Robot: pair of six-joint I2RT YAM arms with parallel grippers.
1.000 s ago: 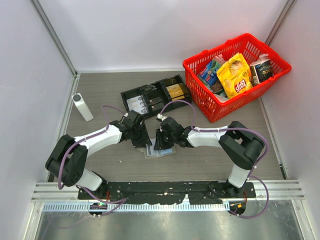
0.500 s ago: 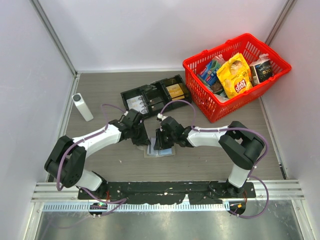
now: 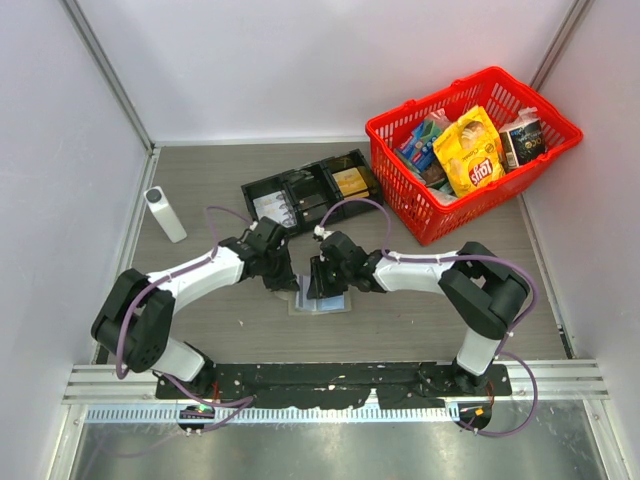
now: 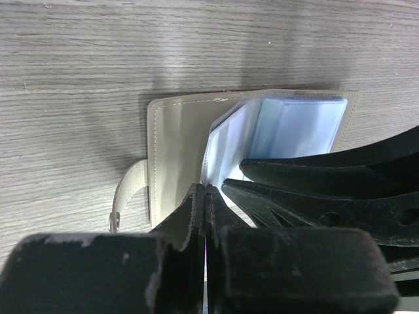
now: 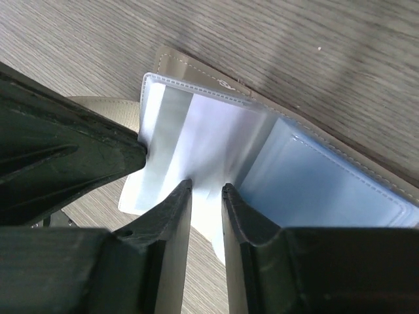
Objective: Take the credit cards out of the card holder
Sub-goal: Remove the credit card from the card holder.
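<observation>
The card holder (image 3: 330, 303) lies open on the table between both grippers, a beige-grey cover (image 4: 173, 150) with clear bluish sleeves (image 4: 298, 127). My left gripper (image 4: 207, 190) is shut at its near edge, and a thin pale sliver shows between the jaws. Whether that sliver is a credit card or a sleeve page I cannot tell. My right gripper (image 5: 206, 186) comes in from the other side with its jaws a little apart. A whitish glossy sheet (image 5: 209, 140) runs between them, standing up from the holder (image 5: 196, 65). No credit card shows plainly.
A long black compartmented tray (image 3: 310, 190) sits just behind the grippers. A red basket (image 3: 372, 128) of snack packs stands at the back right. A white cylinder (image 3: 165, 213) stands at the left. The holder's strap (image 4: 124, 196) curls out at its left side.
My left gripper has closed on the thin edge at the holder. The right jaws have parted slightly. Both wrists stay over the holder.
</observation>
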